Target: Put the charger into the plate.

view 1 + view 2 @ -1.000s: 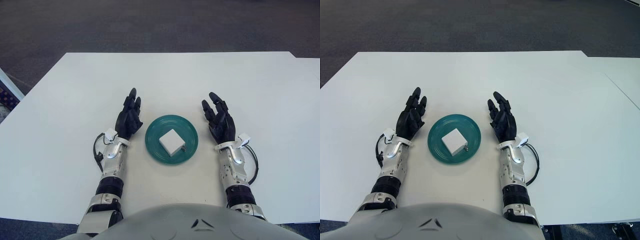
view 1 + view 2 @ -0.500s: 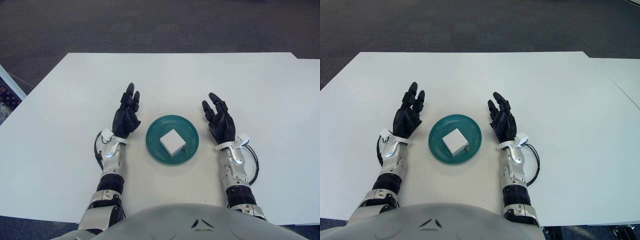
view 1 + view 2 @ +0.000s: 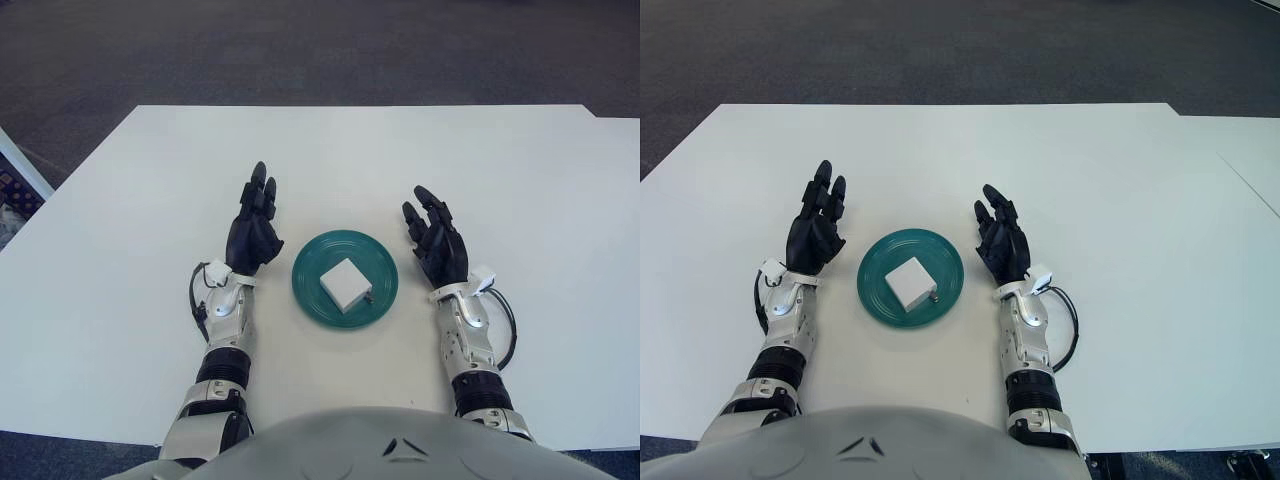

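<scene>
A white square charger (image 3: 342, 285) lies inside the round teal plate (image 3: 311, 270) near the table's front middle, its metal prongs pointing right. My left hand (image 3: 254, 225) shows left of the plate, black fingers stretched out and holding nothing. My right hand (image 3: 436, 243) shows right of the plate, fingers likewise extended and empty. Neither hand touches the plate or the charger.
The plate stands on a wide white table (image 3: 330, 160) with dark carpet beyond its far edge. A second white tabletop (image 3: 1250, 150) adjoins on the right. My torso fills the bottom of the view.
My left hand has drifted slightly left and forward, away from the plate. The right hand, plate and charger hold their places.
</scene>
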`<state>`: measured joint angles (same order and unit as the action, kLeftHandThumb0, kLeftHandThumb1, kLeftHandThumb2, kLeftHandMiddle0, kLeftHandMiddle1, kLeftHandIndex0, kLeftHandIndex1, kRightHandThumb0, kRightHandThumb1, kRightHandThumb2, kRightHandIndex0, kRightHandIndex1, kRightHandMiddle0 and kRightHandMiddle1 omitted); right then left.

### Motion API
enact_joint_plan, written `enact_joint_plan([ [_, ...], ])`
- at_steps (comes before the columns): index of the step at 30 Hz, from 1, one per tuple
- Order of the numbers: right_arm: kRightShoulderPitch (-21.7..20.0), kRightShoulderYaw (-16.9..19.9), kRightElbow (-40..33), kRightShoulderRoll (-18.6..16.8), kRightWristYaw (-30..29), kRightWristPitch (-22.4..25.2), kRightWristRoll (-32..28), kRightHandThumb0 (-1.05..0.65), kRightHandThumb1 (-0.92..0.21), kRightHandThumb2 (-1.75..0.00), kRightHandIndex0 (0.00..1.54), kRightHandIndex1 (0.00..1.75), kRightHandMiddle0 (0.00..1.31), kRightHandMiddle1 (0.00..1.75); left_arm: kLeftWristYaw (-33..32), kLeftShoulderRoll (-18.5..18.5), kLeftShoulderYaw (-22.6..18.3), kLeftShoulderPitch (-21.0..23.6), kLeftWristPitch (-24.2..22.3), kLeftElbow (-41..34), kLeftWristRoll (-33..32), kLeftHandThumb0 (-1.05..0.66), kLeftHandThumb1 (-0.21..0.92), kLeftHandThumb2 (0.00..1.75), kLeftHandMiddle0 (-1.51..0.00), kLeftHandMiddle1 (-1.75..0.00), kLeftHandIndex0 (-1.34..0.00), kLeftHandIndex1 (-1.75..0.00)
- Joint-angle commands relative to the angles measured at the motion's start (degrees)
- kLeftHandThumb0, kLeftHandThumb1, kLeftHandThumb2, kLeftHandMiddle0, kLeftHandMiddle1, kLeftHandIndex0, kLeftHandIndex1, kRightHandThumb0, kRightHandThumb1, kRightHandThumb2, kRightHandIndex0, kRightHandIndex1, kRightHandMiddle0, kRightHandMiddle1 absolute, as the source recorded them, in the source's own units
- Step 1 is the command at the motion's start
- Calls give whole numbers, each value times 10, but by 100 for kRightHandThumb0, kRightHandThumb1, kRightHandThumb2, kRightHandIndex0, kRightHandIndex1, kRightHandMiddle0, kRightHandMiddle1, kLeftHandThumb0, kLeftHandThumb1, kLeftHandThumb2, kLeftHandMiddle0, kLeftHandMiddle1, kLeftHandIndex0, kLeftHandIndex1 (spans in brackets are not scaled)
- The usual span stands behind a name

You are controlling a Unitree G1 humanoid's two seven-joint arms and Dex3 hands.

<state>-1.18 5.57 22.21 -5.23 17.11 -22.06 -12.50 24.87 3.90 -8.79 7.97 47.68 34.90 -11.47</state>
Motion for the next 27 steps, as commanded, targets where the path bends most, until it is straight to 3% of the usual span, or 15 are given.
enact_joint_plan([
  [1, 42, 0, 24, 5, -6, 12, 5, -94, -92, -96, 12, 0, 0, 38, 0, 29, 6, -67, 21, 57, -11, -105, 92, 97, 0, 0, 0, 0],
  [27, 49, -12, -5, 20, -23, 27, 28, -94, -92, -96, 8, 0, 0, 34, 10, 50, 22, -95, -10, 9, -50, -105, 92, 101, 0, 0, 0, 0],
])
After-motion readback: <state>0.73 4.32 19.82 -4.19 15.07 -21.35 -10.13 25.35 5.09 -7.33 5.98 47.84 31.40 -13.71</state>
